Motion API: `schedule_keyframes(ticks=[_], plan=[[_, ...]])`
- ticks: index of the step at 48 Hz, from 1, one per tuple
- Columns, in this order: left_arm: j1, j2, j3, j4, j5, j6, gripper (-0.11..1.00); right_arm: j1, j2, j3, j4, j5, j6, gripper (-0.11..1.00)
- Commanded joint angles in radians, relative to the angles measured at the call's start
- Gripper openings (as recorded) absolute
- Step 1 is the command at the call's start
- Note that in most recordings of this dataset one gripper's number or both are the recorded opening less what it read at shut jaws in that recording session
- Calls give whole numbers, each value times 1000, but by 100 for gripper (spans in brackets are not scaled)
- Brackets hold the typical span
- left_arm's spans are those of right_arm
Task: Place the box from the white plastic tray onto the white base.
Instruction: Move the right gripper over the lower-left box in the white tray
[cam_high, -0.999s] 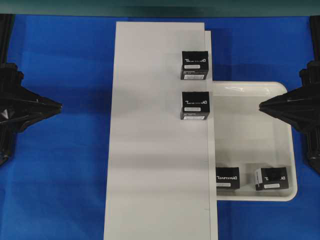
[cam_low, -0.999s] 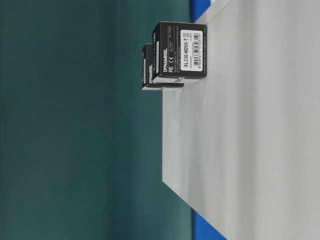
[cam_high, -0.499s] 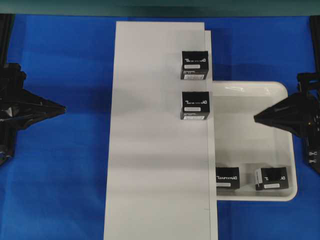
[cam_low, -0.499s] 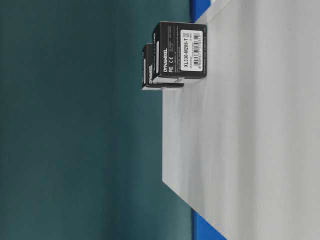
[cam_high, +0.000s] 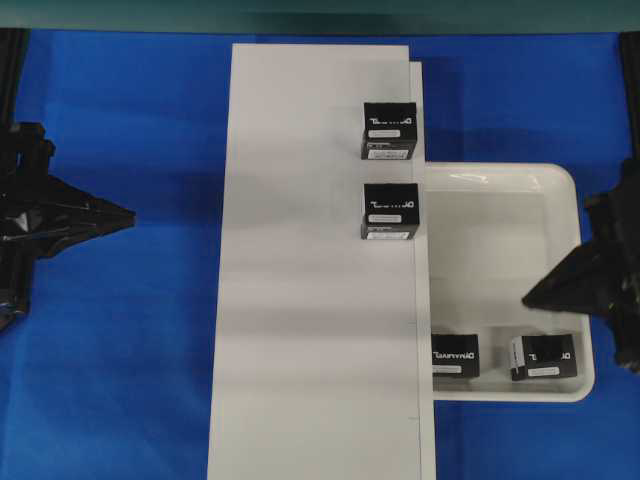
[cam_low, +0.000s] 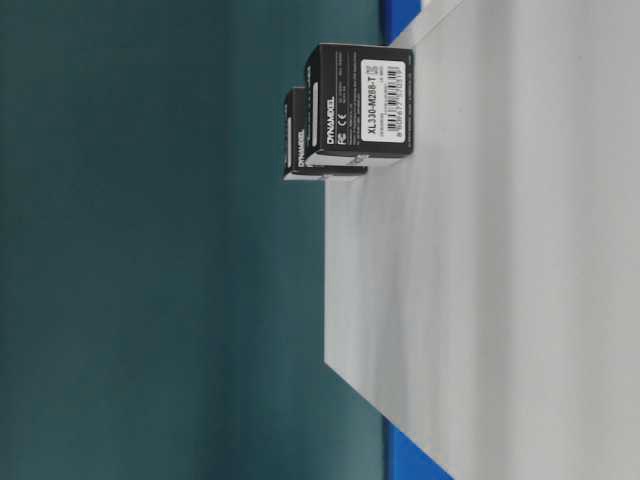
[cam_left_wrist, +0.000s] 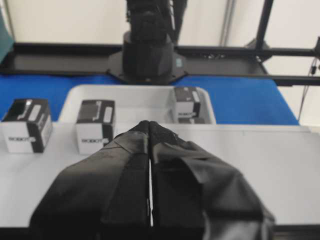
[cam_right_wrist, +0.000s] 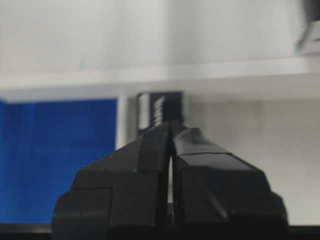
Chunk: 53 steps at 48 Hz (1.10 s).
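Observation:
The box (cam_high: 455, 355), black with white lettering on top, lies in the near left corner of the white plastic tray (cam_high: 500, 230). My right gripper (cam_high: 527, 298) hovers over the tray, shut and empty, to the right of the box and a little behind it. In the right wrist view its tips (cam_right_wrist: 172, 122) point at the box (cam_right_wrist: 159, 112). The white base (cam_high: 300, 300) lies left of the tray. My left gripper (cam_high: 128, 214) is shut and empty over the blue table, left of the base; its tips (cam_left_wrist: 150, 124) face across the base (cam_left_wrist: 260, 170).
Two matching black boxes (cam_high: 389, 128) (cam_high: 390, 210) stand along the base's right edge, also seen at table level (cam_low: 365, 100). Another black box (cam_high: 543, 357) with a white side face sits in the tray's near right corner. Blue tabletop (cam_high: 120, 380) surrounds everything.
My right gripper has swung from the tray's middle toward its near end, closer to the boxes there. The left gripper has edged slightly toward the base. No box has moved.

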Motion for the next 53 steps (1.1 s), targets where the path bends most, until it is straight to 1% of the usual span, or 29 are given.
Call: schedule_keyframes(ticks=[1,8,11,17,21,29,44,49,53], plan=[[-6,14,-31,3,-5,-3,-4,32,71,-54,5,23,12,1],[-12,31,-51,3,-5,-3,-4,37,187,-123,5,121,55,1],[-14,35,-60,3,-3,-3,-4,37,236,-149,5,169,64,1],[-14,41,-66,3,-3,-3,-4,38,321,-193,2,222,64,1],[-12,43,-66,3,-3,-3,-4,40,373,-212,0,224,64,1],[-12,43,-66,2,2,-3,-4,41,460,-218,0,222,64,1],[-14,43,-66,2,5,-3,-4,49,574,-262,0,227,64,2],[-14,43,-66,3,5,-3,-4,49,591,-272,0,227,61,4],[-12,43,-66,2,3,-3,-4,51,595,-275,0,227,58,10]])
